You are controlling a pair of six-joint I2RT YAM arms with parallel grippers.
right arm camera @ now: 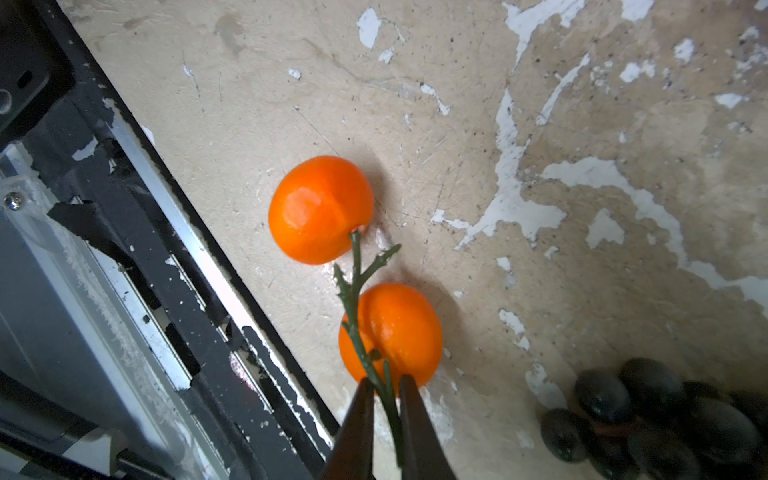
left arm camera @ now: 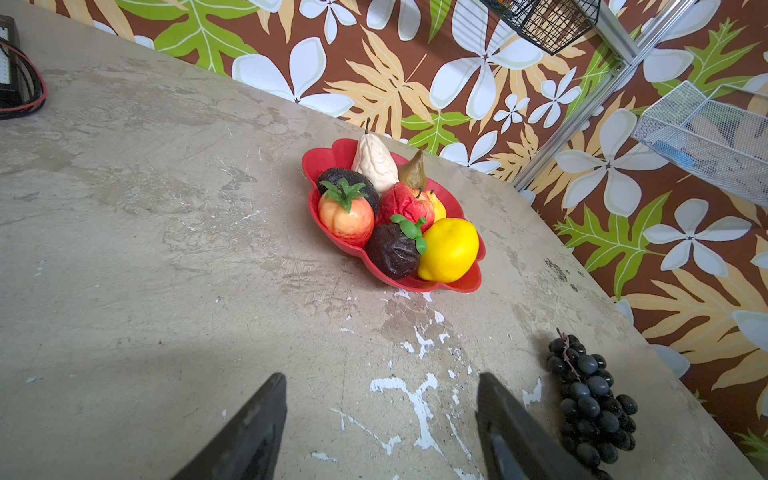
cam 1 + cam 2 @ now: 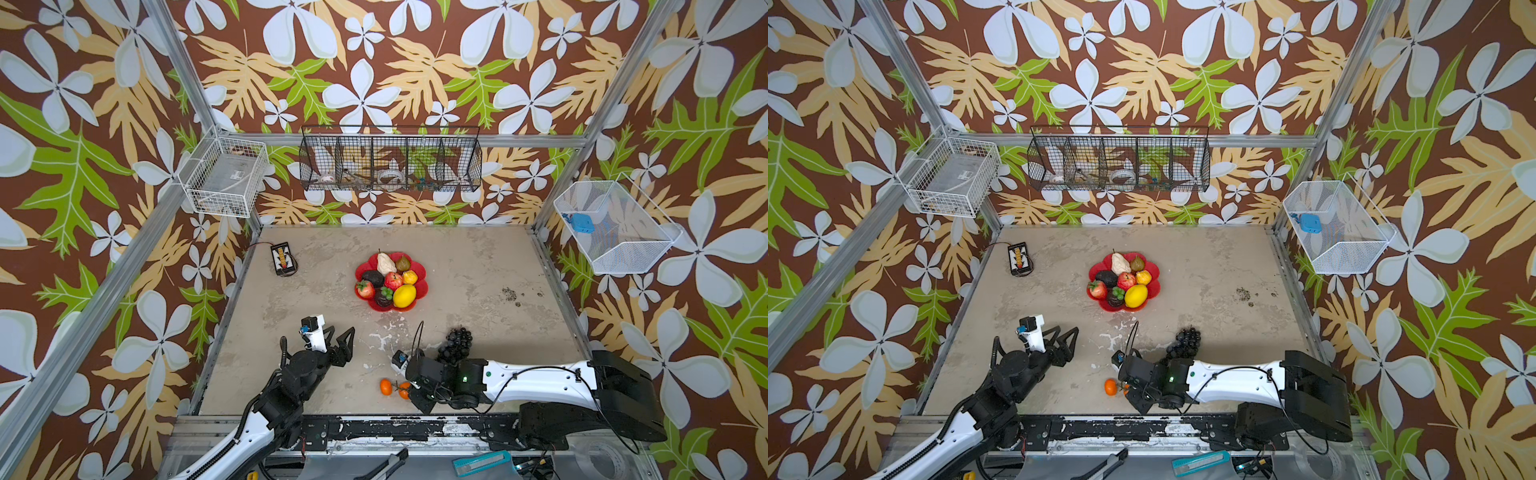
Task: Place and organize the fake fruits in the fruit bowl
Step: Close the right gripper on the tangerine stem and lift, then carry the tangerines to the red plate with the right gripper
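Green stem of orange pair clenched in my right jaws. Stem axis in line with jaws, both oranges ahead, resting on tabletop by front edge. Fruit bowl well apart, mid-tabletop. My left jaws released, empty. Grape bunch near, not yet bowled.

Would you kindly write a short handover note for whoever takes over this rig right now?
Left pincer: open and empty, over bare table.
Right pincer: shut on the green plastic twig joining the two small orange plastic oranges, which lie by the table's front rail.
Done: the scalloped red plastic fruit bowl holds the yellow plastic lemon, red apple, pale pear and several other fruits.
Left: carry the oranges to the bowl, then the black plastic grape bunch, which lies on the table beside the right arm.
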